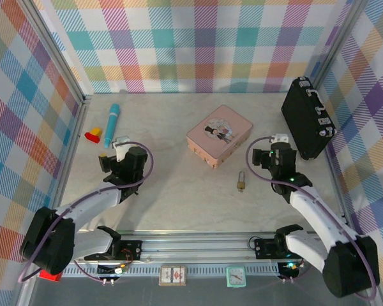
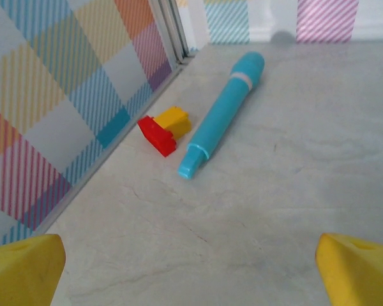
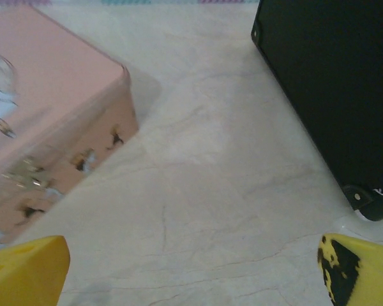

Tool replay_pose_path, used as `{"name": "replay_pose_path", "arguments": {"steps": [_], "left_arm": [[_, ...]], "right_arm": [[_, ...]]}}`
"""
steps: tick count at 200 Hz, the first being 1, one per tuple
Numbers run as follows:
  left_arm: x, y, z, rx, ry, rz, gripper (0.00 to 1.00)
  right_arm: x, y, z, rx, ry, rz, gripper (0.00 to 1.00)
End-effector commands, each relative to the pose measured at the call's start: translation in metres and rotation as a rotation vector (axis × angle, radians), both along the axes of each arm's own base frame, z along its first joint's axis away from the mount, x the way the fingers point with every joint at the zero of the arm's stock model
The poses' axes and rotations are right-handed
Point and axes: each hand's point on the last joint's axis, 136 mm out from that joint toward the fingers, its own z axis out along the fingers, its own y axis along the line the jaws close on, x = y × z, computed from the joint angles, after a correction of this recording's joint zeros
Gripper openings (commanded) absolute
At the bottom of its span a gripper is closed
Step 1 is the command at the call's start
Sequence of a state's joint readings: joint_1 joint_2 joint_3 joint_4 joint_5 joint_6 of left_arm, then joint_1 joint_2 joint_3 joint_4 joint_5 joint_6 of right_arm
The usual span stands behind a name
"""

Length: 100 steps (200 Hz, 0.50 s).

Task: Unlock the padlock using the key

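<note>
The tiny brass padlock (image 1: pixel 241 183) lies on the pale table, its thin shackle pointing away from the arms, in front of the pink tin. I cannot make out the key. My right gripper (image 1: pixel 271 153) hovers to the padlock's upper right; in the right wrist view it (image 3: pixel 191 268) is open, with bare table between its yellow fingertips (image 3: pixel 25 268). My left gripper (image 1: pixel 118 159) sits far to the left of the padlock. It (image 2: pixel 191 268) is open too, over bare table, facing the blue tube.
A pink tin (image 1: pixel 219 135) (image 3: pixel 45 95) lies mid-table. A black case (image 1: pixel 306 118) (image 3: pixel 332 83) stands at the right wall. A blue pen-like tube (image 1: pixel 112 122) (image 2: pixel 223 115) and yellow-and-red blocks (image 1: pixel 93 134) (image 2: pixel 166 127) lie by the left wall.
</note>
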<state>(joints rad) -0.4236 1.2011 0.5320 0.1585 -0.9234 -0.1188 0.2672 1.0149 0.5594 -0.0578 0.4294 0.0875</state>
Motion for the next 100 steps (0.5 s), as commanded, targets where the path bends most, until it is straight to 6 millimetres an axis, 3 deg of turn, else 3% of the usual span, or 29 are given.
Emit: {"name": "replay_pose_path", "arguments": {"steps": [1,48,87,100], "left_arm": [[0.029,-0.012,-0.004,-0.057,-0.066,-0.145,1.0],[0.052,-0.03,-0.038,-0.039,-0.068,-0.333,1.0],[0.054,-0.017,-0.051,-0.136,-0.128,-0.362,1.0],[0.053,-0.006,-0.064,-0.197,-0.126,-0.347,1.0]], "right_arm": [[0.029,0.005,0.007,-0.065,-0.114,0.043,0.99],[0.049,0.015,-0.019,-0.015,-0.174,0.141,0.99],[0.057,0.019,-0.032,0.036,-0.212,0.226,0.99],[0.06,0.021,-0.037,0.047,-0.214,0.254,0.99]]}}
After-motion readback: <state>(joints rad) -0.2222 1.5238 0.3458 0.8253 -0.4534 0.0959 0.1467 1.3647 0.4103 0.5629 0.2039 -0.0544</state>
